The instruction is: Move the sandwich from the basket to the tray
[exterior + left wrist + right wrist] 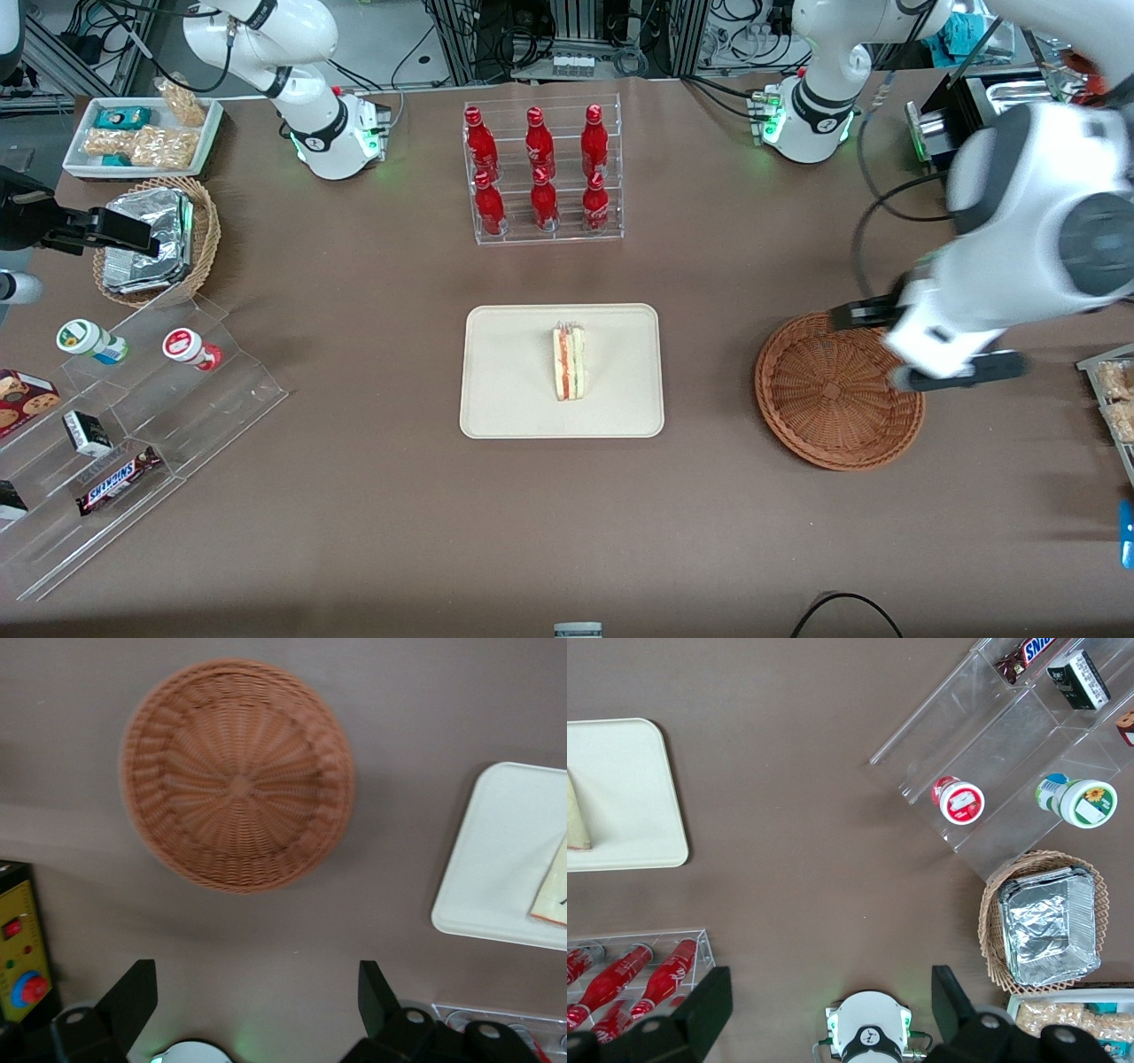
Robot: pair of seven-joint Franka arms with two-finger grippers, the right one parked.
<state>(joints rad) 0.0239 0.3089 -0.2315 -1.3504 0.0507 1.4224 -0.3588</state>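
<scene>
Triangular layered sandwich (569,361) lies on tray (505,390), gripper (257,997) above basket (237,775)

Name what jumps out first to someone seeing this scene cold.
The sandwich stands out, lying alone on the cream tray at the table's middle. Toward the working arm's end sits the empty reddish-brown wicker basket, with the left gripper open and holding nothing above the table beside it. Also eye-catching: six red bottles in a clear rack, farther from the front camera than the tray.
</scene>
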